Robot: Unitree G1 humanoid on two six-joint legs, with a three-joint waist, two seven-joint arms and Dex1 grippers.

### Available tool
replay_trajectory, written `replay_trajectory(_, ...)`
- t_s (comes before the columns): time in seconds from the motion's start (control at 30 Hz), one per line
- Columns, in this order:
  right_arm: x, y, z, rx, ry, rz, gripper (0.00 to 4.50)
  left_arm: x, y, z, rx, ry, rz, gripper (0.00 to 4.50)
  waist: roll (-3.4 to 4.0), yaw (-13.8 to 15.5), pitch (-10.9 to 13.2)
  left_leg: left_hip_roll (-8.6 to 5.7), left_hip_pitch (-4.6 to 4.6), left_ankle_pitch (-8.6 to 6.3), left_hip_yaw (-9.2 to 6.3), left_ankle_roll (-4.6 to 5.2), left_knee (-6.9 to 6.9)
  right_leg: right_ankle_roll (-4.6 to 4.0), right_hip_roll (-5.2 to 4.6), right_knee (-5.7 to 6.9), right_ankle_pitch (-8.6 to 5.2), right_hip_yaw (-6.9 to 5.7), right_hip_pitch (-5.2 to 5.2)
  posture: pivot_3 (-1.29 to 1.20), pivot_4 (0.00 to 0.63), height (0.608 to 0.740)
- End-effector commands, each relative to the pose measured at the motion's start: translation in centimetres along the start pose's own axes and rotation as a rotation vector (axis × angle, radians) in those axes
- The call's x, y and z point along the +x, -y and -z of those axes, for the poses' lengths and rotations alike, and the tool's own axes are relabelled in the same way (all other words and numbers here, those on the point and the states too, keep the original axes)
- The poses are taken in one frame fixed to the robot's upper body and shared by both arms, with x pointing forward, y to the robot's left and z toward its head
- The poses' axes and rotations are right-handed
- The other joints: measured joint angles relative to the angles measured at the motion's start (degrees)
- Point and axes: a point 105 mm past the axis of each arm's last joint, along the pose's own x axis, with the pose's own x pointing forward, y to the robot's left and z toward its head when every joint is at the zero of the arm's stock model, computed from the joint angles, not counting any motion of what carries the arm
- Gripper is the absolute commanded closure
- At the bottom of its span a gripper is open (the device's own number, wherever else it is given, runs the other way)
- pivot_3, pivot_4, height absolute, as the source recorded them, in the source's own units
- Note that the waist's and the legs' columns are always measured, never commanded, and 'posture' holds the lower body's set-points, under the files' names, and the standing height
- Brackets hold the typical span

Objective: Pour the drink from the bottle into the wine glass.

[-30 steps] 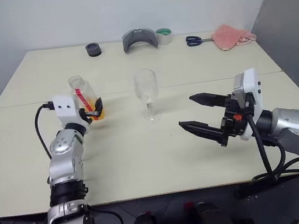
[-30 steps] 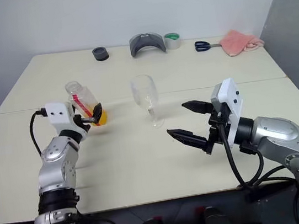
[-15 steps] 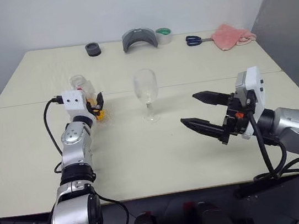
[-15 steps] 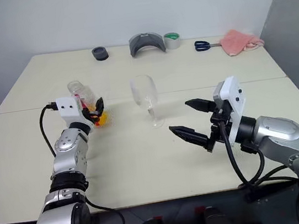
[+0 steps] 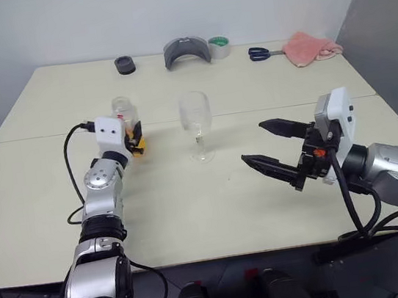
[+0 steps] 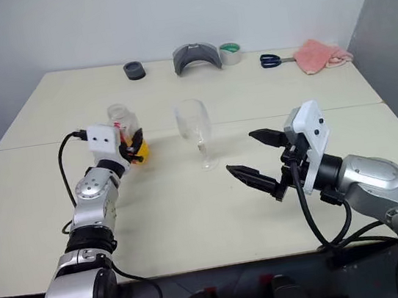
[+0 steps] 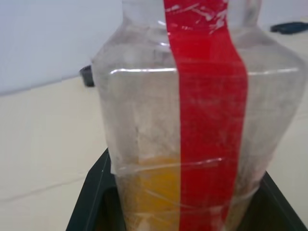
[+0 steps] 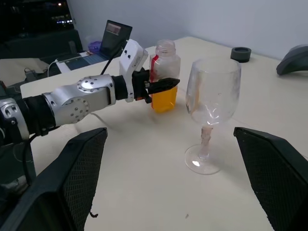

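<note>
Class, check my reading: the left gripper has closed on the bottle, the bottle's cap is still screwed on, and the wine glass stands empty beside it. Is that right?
One detail is wrong: the bottle has no cap; the right wrist view shows its neck open at the top. The rest holds: the left gripper is shut on the bottle, and the wine glass stands empty beside it.

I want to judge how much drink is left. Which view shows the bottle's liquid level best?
The right wrist view: the whole bottle stands side-on, the drink filling its lower part. The left wrist view crops it close behind the red stripe. In the eye views the left gripper hides most of it.
</note>
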Motion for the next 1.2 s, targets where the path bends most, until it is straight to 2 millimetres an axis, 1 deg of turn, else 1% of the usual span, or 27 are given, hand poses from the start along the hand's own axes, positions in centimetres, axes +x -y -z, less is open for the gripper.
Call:
replay_trajectory(0.03, 0.3, 0.1, -1.5, -0.053, 0.068, 0.024, 0.0, 1.7, 1.4, -6.2, 0.159, 0.153, 0.152, 2.76, -0.01, 0.06, 0.01, 0.0, -0.02, 0.0, -0.01, 0.0, 0.0, 0.0, 0.0, 0.0, 0.0, -0.01, -0.01, 0.0, 0.15, 0.74)
replay_trajectory(0.1, 0.6, 0.5, -1.8, -0.059, 0.092, 0.053, 0.0, 2.4, 2.3, -7.6, 0.212, 0.17, 0.227, 2.76, -0.01, 0.1, 0.01, 0.0, -0.03, 0.0, -0.01, 0.0, 0.0, 0.0, 0.01, -0.02, 0.0, -0.01, -0.02, 0.0, 0.15, 0.74)
replay_trajectory(0.17, 0.9, 0.8, -2.0, -0.065, 0.111, 0.073, 0.0, 2.7, 2.6, -8.4, 0.24, 0.177, 0.261, 2.76, -0.01, 0.12, 0.01, -0.02, -0.05, 0.0, 0.0, 0.0, -0.01, 0.0, 0.01, -0.04, 0.0, 0.0, -0.02, 0.0, 0.15, 0.74)
replay_trajectory(0.3, 1.7, 1.5, -3.0, -0.1, 0.194, 0.128, 0.0, 3.9, 2.8, -11.6, 0.353, 0.22, 0.322, 2.76, -0.01, -0.12, 0.01, 0.0, -0.07, 0.0, 0.01, 0.0, -0.01, 0.0, 0.05, -0.02, 0.0, 0.01, -0.08, 0.0, 0.15, 0.74)
replay_trajectory(0.4, 2.1, 1.8, -2.7, -0.118, 0.207, 0.148, 0.0, 4.2, 2.6, -12.4, 0.417, 0.229, 0.339, 2.76, -0.01, -0.27, 0.01, 0.01, -0.08, 0.0, 0.0, 0.0, -0.02, 0.0, 0.07, -0.02, 0.0, 0.02, -0.1, 0.0, 0.15, 0.74)
replay_trajectory(0.57, 2.7, 2.1, -2.4, -0.125, 0.239, 0.168, 0.0, 4.2, 2.2, -13.1, 0.542, 0.234, 0.366, 2.76, -0.01, -0.3, 0.01, 0.01, -0.1, 0.0, 0.01, 0.0, -0.02, 0.0, 0.06, -0.02, 0.0, 0.01, -0.11, 0.0, 0.15, 0.74)
replay_trajectory(0.7, 2.9, 1.6, -2.3, -0.113, 0.265, 0.151, 0.0, 4.0, 2.2, -13.6, 0.67, 0.255, 0.386, 2.76, 0.0, -0.26, 0.01, 0.02, -0.15, 0.0, 0.0, 0.0, -0.01, 0.0, 0.06, -0.03, 0.0, -0.03, -0.14, 0.0, 0.15, 0.74)
replay_trajectory(0.77, 2.9, 1.4, -1.8, -0.112, 0.254, 0.137, 0.0, 3.9, 2.1, -14.0, 0.728, 0.263, 0.393, 2.76, 0.0, -0.24, 0.01, 0.01, -0.19, 0.0, 0.0, 0.0, -0.01, 0.0, 0.05, -0.03, 0.0, -0.03, -0.16, 0.0, 0.15, 0.74)
replay_trajectory(0.97, 3.2, 0.9, -1.5, -0.099, 0.265, 0.104, 0.0, 4.0, 1.8, -14.5, 0.826, 0.268, 0.387, 2.76, 0.0, -0.24, 0.01, 0.01, -0.2, 0.0, 0.0, 0.0, 0.0, 0.0, 0.04, -0.02, 0.0, -0.04, -0.16, 0.0, 0.15, 0.74)
replay_trajectory(1.2, 3.2, 0.5, -0.9, -0.095, 0.292, 0.089, 0.0, 3.9, 1.3, -14.2, 0.92, 0.249, 0.391, 2.76, 0.0, -0.27, 0.01, 0.01, -0.19, 0.0, 0.0, 0.0, 0.0, 0.0, 0.04, -0.01, 0.0, -0.05, -0.18, 0.0, 0.15, 0.74)
